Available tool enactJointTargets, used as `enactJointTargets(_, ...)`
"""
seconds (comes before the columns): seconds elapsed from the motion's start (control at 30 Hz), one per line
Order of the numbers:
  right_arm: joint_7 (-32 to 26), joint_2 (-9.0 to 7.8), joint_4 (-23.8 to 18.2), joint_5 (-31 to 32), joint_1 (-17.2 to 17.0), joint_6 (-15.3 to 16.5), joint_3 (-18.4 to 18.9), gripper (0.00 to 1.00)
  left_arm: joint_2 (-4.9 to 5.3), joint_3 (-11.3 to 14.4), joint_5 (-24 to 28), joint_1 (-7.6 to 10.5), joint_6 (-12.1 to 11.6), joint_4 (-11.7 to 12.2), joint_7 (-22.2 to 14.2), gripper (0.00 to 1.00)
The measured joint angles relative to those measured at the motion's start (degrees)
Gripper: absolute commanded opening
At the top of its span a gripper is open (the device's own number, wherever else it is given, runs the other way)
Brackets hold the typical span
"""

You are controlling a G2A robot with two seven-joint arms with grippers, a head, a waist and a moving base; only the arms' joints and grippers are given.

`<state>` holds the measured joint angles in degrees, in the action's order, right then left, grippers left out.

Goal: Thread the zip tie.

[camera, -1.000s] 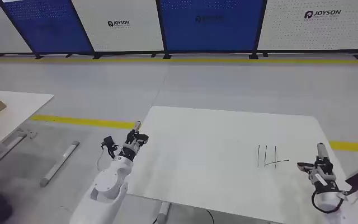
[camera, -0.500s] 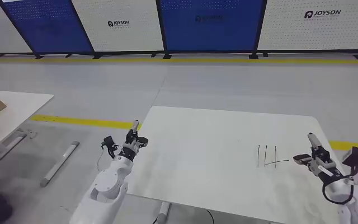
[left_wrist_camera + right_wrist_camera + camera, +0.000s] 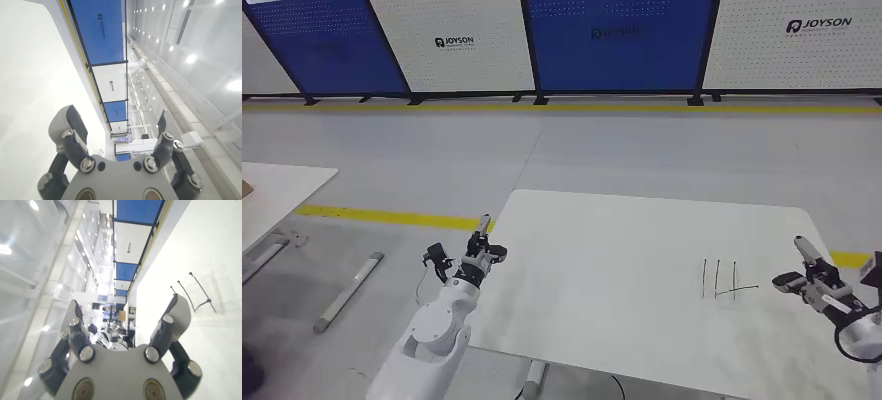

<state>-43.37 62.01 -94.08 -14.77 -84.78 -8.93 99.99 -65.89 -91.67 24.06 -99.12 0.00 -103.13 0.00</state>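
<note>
Several thin black zip ties [image 3: 719, 280] lie on the white table [image 3: 622, 270] near its right end; three run side by side and one lies across their near ends. The right wrist view has them as dark strips with small heads [image 3: 186, 294]. My right gripper [image 3: 798, 262] hovers open and holding nothing at the table's right edge, just right of the ties; its fingertips [image 3: 174, 299] stand wide apart. At the table's left edge my left gripper [image 3: 484, 238] is open too, with nothing held, far from the ties; its pads [image 3: 75, 121] are spread wide.
A second white table [image 3: 272, 195] stands off to the left. A grey tube [image 3: 347, 292] lies on the floor beside my left arm. Blue and white partition panels [image 3: 622, 45] line the back, beyond a yellow floor line [image 3: 392, 217].
My right gripper has moved only slightly and still hovers near the table's right edge. The left arm has barely shifted.
</note>
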Motion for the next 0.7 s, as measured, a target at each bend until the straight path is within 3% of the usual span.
enactJointTargets(0.07,-6.7,-0.91,1.6,4.5,2.1,0.1,0.9,1.00,0.00,0.0,0.0,0.00,0.0,0.0,0.0,1.00)
enactJointTargets(0.17,-11.7,-1.65,4.5,8.4,5.3,-0.6,0.5,1.00,0.00,0.0,0.0,0.00,0.0,0.0,0.0,1.00)
enactJointTargets(0.37,-19.2,-2.40,11.6,15.7,11.6,-0.2,-5.1,1.00,0.00,0.0,0.0,0.00,0.0,0.0,0.0,1.00)
enactJointTargets(0.7,-17.5,-2.42,12.2,16.6,12.1,0.0,-5.4,1.00,0.00,0.0,0.0,0.00,0.0,0.0,0.0,1.00)
